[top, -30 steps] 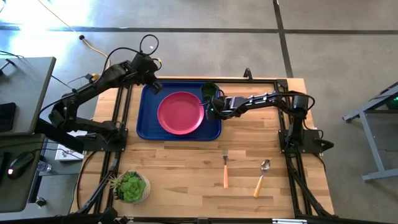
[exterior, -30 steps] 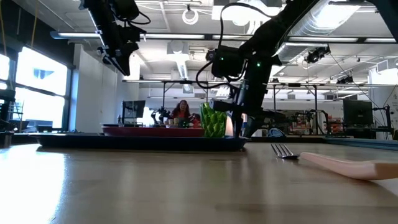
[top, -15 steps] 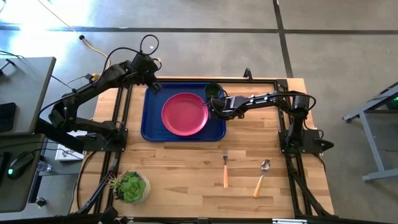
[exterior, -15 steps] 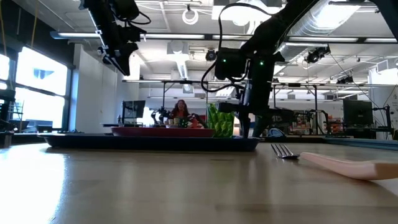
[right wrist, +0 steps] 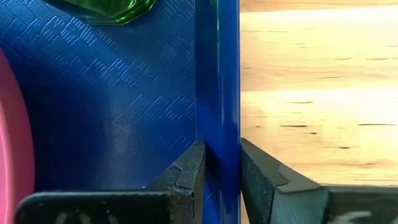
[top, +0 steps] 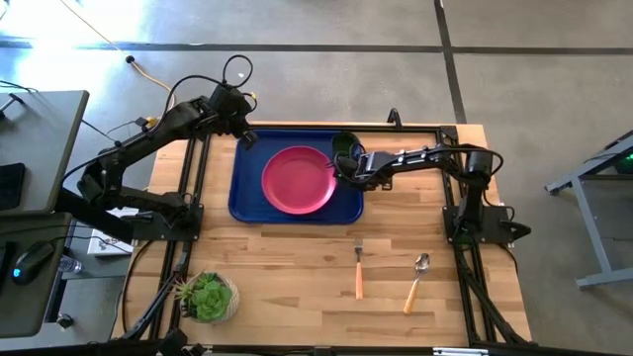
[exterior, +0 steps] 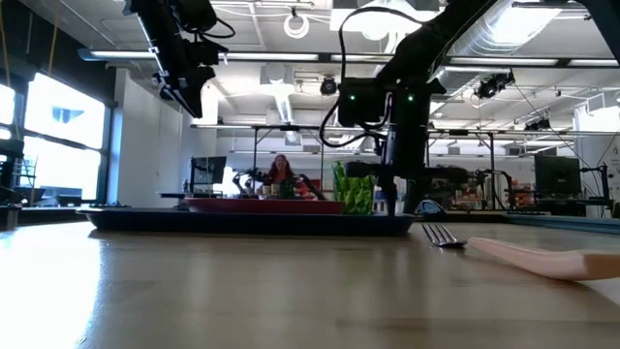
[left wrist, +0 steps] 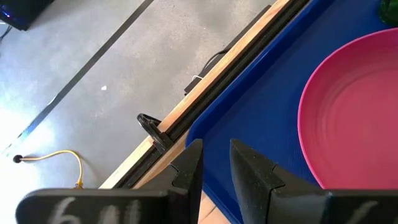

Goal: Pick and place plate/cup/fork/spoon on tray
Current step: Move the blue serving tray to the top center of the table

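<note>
Right gripper (right wrist: pixel 217 163) clamped on raised rim of large dark-blue plastic tray (right wrist: pixel 217 74); left gripper (left wrist: pixel 216 163) narrowly parted, empty. Risk: small translucent green cup (top: pixel 343 144) toppled by tray jerk.

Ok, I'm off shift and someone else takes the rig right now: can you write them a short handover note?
Right gripper: shut on the tray rim at its right edge.
Left gripper: above the tray's far left corner, holding nothing.
On the tray: plate and cup.
Still on the table in front of the tray: fork and spoon.
Left to do: place both on the tray.
</note>
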Robot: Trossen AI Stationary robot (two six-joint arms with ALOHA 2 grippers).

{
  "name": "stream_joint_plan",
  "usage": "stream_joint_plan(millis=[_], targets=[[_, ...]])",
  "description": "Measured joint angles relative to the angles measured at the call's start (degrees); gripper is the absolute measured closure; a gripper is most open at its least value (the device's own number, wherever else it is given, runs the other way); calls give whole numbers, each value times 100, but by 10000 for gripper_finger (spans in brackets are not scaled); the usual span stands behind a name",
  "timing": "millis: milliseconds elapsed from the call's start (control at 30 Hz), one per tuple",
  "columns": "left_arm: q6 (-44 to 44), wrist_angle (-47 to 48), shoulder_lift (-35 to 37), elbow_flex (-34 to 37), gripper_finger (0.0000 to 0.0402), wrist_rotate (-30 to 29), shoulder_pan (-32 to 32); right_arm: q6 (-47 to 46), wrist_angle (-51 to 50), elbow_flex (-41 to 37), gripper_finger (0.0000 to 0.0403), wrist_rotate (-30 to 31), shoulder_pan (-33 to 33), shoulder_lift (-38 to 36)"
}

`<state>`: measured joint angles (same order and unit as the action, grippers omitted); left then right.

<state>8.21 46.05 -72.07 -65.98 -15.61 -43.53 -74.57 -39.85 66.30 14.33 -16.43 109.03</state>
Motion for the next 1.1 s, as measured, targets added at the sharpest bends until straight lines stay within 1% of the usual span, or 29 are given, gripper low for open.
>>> stream_joint_plan(millis=[267,467,600,1100], targets=[[100,-1,0,0,332,0,0,118,-306,-9,335,15,-100,-39],[102,0,0,1,332,0,0,223,-735,-11,335,96,-146,-46],[98,-1,0,0,332,-1,2,127,-1016,-11,335,106,-191,-46],[96,-1,0,0,332,1,2,112,-1546,-24,335,211,-350,-39]])
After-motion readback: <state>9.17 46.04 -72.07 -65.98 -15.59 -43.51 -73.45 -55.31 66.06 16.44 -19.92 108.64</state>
